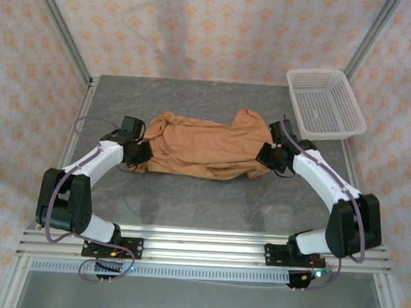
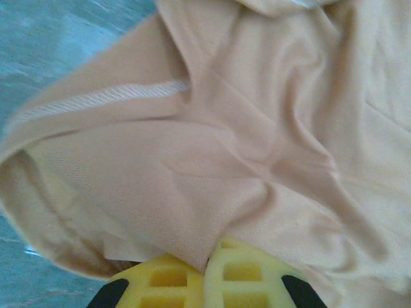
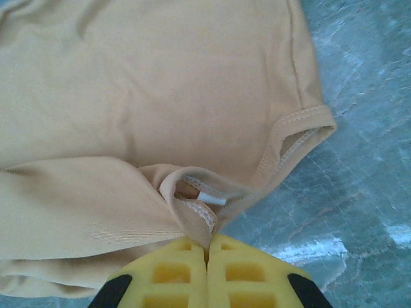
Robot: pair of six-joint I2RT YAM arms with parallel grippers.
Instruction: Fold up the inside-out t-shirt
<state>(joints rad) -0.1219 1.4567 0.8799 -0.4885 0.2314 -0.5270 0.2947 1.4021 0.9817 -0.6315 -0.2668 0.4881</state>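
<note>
With left gripper (image 1: pixel 138 152) and right gripper (image 1: pixel 266 156) each clamped shut on opposite ends of the inside-out t-shirt (image 1: pixel 206 148) lying bunched mid-way across the table (image 1: pixel 189 194), lift both together, keep cloth taut, avoid snagging extra layers.

Left wrist view: the shirt (image 2: pixel 270 147) runs off the top and right edges. The left fingers (image 2: pixel 247 276) and right fingers (image 3: pixel 250 273) are cropped at the bottom, and the pinched cloth is hidden between them.

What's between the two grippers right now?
In the top view, the t-shirt spans from the left gripper to the right gripper, each shut on one end.
</note>
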